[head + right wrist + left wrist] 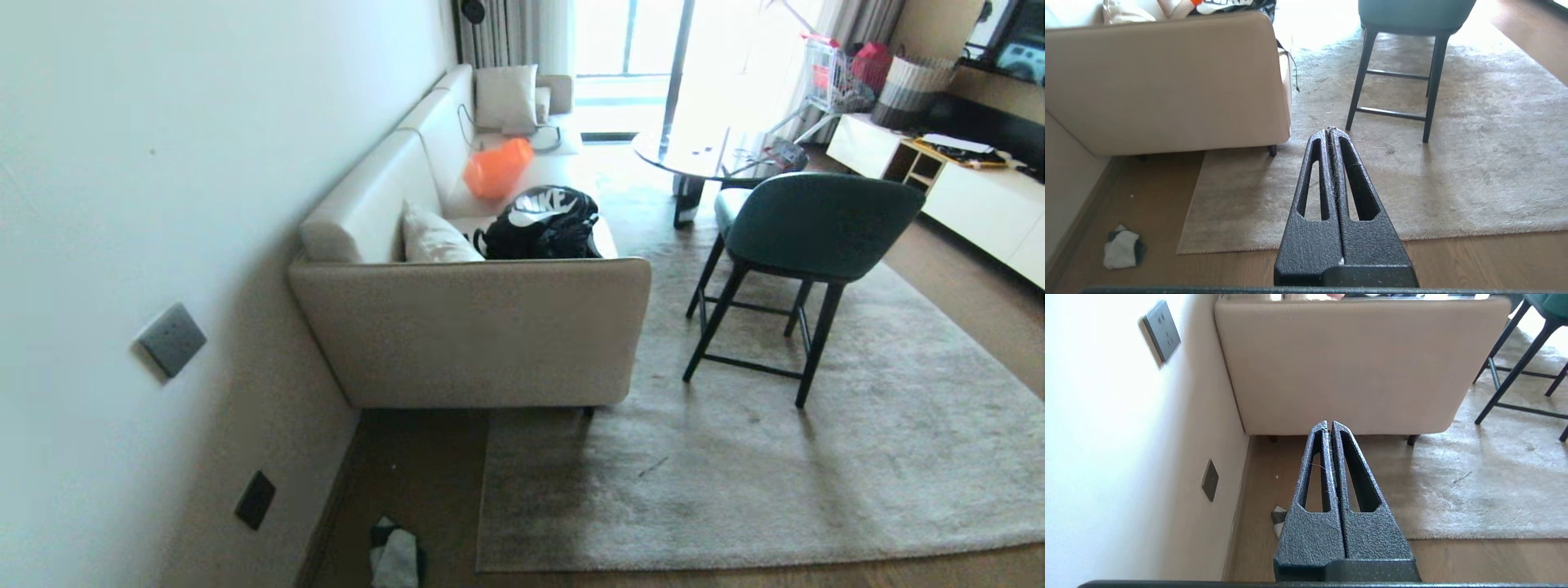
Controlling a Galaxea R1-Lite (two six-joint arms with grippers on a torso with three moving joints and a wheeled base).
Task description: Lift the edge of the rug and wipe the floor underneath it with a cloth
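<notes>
Neither arm shows in the head view, so both are tucked out of the frame. Over to the wrist cameras: the left gripper (1329, 424) points steeply down, its two dark, textured fingers (1314, 473) pressed flat against each other from base to tip, nothing between them. Same story on the other side: the right gripper (1329, 130) is aimed steeply downward, fingers (1312, 179) squeezed together along their whole length, with only a few wisps of fibre clinging to the seam. Both grippers hang in the air, touching nothing, holding nothing. The two poses look like mirror copies, both pitched steeply down.
</notes>
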